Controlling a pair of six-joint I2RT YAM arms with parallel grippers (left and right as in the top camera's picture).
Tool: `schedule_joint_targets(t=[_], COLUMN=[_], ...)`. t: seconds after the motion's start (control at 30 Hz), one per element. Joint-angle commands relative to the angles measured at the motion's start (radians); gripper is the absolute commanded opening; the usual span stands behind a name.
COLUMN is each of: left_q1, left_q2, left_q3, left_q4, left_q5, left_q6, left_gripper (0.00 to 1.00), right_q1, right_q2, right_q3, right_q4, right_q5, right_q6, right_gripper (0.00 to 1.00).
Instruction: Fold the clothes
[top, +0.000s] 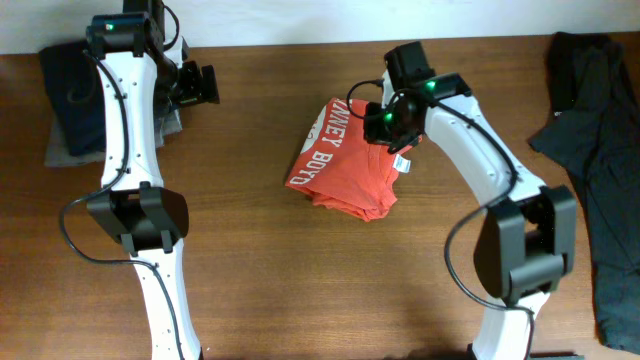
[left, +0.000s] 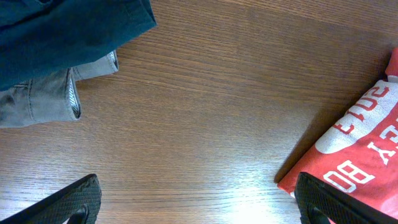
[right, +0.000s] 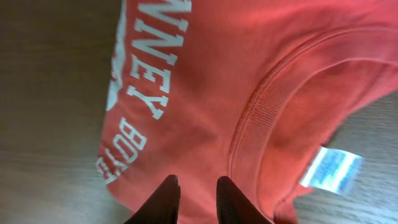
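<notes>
The clothes in play are one red-orange T-shirt (top: 345, 160) with white lettering, lying folded in a compact bundle at the table's middle. My right gripper (top: 385, 122) hovers over its upper right part. In the right wrist view the fingers (right: 198, 180) stand a little apart above the shirt (right: 199, 81), close to the ribbed collar (right: 249, 118), with nothing pinched between them. My left gripper (top: 205, 85) is at the far left, open wide over bare wood (left: 198, 180). The shirt's lettered corner (left: 360, 149) shows beside its right finger.
A dark blue garment (left: 62, 31) and a grey one (left: 37, 99) lie stacked at the table's far left (top: 65, 100). A heap of dark clothes (top: 600, 150) covers the right edge. The shirt's white label (right: 329, 169) sticks out near the collar.
</notes>
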Motion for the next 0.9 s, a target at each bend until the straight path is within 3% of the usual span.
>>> schedule_joint_targets(t=[0.0, 0.17, 0.33, 0.43, 0.5, 0.67, 0.7, 0.8, 0.87], left_q1=[-0.005, -0.005, -0.005, -0.005, -0.005, -0.006, -0.008, -0.014, -0.016], left_q2=[0.022, 0.022, 0.022, 0.022, 0.022, 0.022, 0.022, 0.022, 0.022], left_q3=[0.011, 0.011, 0.011, 0.011, 0.011, 0.011, 0.011, 0.011, 0.011], left_q4=[0.002, 0.002, 0.003, 0.009, 0.010, 0.014, 0.014, 0.013, 0.014], left_q5=[-0.004, -0.004, -0.004, -0.004, -0.004, -0.004, -0.004, -0.004, -0.004], left_q6=[-0.005, -0.005, -0.005, -0.005, -0.005, -0.005, -0.005, -0.005, -0.004], left_gripper=[0.99, 0.99, 0.99, 0.99, 0.99, 0.99, 0.99, 0.99, 0.99], right_q1=[0.004, 0.004, 0.001, -0.006, -0.011, -0.011, -0.011, -0.011, -0.011], right_q2=[0.071, 0.157, 0.165, 0.165, 0.161, 0.140, 0.134, 0.122, 0.122], right_q3=[0.006, 0.006, 0.008, 0.010, 0.021, 0.105, 0.130, 0.249, 0.308], right_q4=[0.003, -0.018, -0.092, -0.109, -0.140, -0.210, -0.230, -0.327, -0.368], right_q5=[-0.026, 0.009, 0.154, 0.159, 0.155, 0.156, 0.156, 0.164, 0.163], right_q6=[-0.039, -0.037, 0.007, 0.006, 0.007, 0.007, 0.007, 0.007, 0.007], right_gripper=[0.22, 0.08, 0.09, 0.09, 0.04, 0.05, 0.06, 0.25, 0.49])
